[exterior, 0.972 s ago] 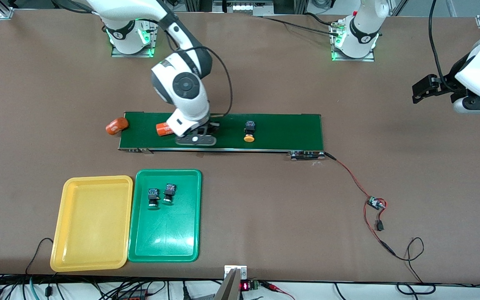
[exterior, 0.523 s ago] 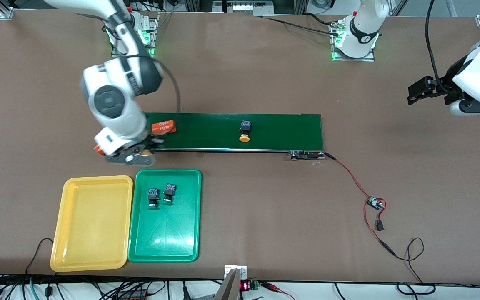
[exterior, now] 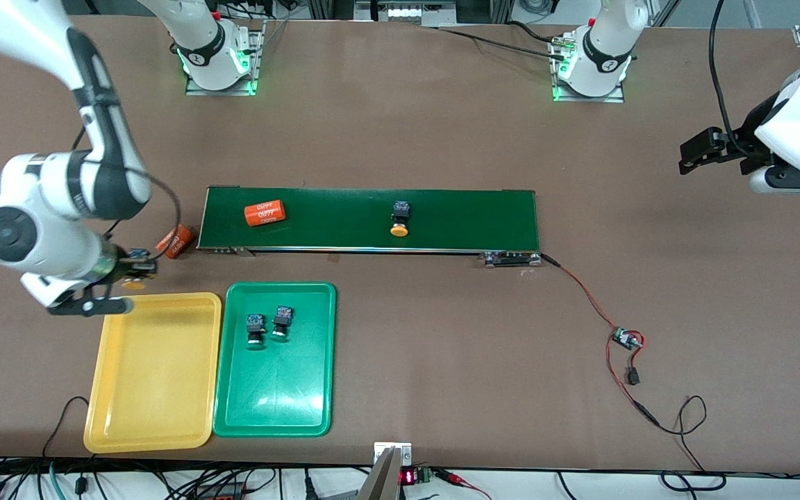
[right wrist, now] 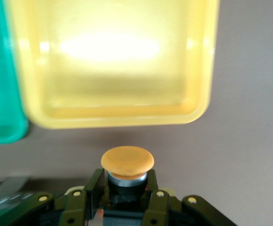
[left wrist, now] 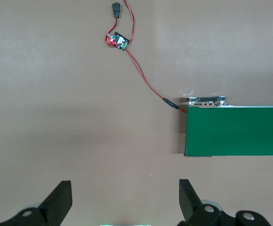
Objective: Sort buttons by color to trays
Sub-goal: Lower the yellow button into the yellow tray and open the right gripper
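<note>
My right gripper [exterior: 135, 272] is shut on a yellow-orange button [right wrist: 127, 165] and holds it in the air just past the yellow tray's [exterior: 115, 389] edge that faces the conveyor; the tray also shows in the right wrist view [right wrist: 113, 117]. The second yellow-orange button [exterior: 398, 218] lies on the dark-green conveyor belt [exterior: 469, 219]. Two green buttons [exterior: 255, 329] [exterior: 280, 323] lie side by side in the green tray [exterior: 303, 403]. My left gripper [exterior: 690, 154] is open and empty, waiting in the air over bare table at the left arm's end; its fingers [left wrist: 189, 197] show in the left wrist view.
An orange cylinder with white print [exterior: 264, 212] lies on the belt toward the right arm's end. Another orange cylinder [exterior: 176, 242] lies on the table just off that end of the belt. A red-and-black wire with a small circuit board [exterior: 625, 339] runs from the belt's other end.
My right arm has swung from the belt to the yellow tray's edge with the yellow-orange button. The belt's button and cylinder have shifted toward the right arm's end. The left gripper moved slightly.
</note>
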{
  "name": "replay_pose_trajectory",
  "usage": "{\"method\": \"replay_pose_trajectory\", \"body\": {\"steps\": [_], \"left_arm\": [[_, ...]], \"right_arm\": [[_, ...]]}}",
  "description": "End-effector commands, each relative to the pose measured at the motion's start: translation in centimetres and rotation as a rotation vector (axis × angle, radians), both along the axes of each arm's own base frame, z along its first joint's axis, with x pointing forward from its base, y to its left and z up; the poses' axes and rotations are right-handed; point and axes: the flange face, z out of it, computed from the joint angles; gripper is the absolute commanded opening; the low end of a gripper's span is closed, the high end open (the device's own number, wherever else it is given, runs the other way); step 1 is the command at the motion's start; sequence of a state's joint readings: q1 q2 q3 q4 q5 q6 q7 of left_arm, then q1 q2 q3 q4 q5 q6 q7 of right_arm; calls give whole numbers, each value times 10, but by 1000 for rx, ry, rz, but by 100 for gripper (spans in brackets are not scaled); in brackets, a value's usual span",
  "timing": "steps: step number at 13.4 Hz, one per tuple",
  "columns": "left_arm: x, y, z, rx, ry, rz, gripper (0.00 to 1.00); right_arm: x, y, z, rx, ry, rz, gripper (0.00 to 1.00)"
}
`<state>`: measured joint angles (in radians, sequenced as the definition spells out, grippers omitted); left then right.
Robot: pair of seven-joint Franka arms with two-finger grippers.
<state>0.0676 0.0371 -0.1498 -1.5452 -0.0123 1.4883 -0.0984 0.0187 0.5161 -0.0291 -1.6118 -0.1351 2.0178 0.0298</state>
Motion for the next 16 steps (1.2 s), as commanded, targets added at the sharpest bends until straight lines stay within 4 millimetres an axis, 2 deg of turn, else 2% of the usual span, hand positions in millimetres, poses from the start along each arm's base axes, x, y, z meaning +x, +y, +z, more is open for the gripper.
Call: {"method": "replay_pose_trajectory", "body": {"steps": [1,4,6,7,10,11,12,13,16], "left_arm": [[6,-1,11,-24,-17,-15,100],[9,-1,15,-26,-28,-15,100],[9,0,15,-26,-28,-11,100],[10,0,14,-26,-27,-11,100],[9,-1,15,-26,-28,-13,100],[9,-1,15,-26,-28,-13,100],[10,-1,14,-26,-27,-13,100],[9,-1,15,-26,-28,-13,100],[9,-1,15,-26,-28,-13,100]], "right_arm": [[39,-15,-17,-3,-25,-5,2],[65,-22,-44,-7,-107,-4,2],[73,-37,-72,-23,-169,-2,2],[75,-37,-86,-23,-188,2,3],[75,-39,-116,-20,-206,6,15],[74,-40,-119,-20,-203,4,23],[73,-39,-120,-17,-200,3,55],[73,-38,-120,-14,-202,-9,100],[63,-33,-105,-4,-181,-5,100]]}}
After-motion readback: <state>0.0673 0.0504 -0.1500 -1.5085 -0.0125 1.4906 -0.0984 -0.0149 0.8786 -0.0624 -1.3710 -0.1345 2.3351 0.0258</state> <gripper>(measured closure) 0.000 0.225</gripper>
